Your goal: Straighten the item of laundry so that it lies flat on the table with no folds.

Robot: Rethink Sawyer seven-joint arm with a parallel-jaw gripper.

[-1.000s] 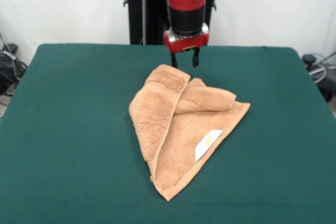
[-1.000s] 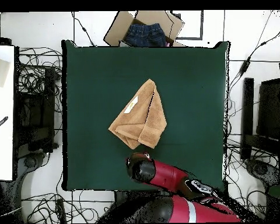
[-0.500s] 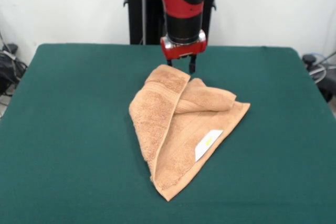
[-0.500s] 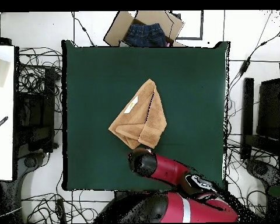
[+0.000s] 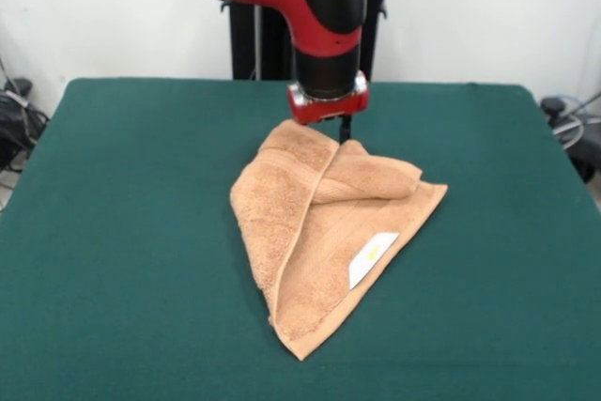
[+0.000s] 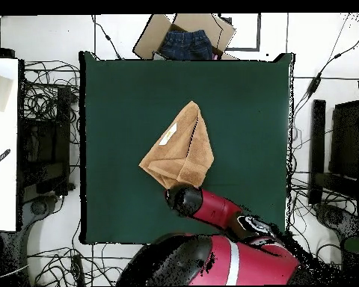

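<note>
Plainly, you have all the flattening ahead: the towel (image 5: 324,232) lies folded in layers mid-frame on the green worktop (image 5: 122,232), the gripper (image 5: 327,125) at its upper corner, jaws' state I cannot tell.

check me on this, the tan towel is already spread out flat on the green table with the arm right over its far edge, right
Not flat. In the front view the towel is folded over itself into a rough triangle, with a flap doubled across the middle. The rest holds: it lies on the green table, and the gripper is at its far edge.
</note>
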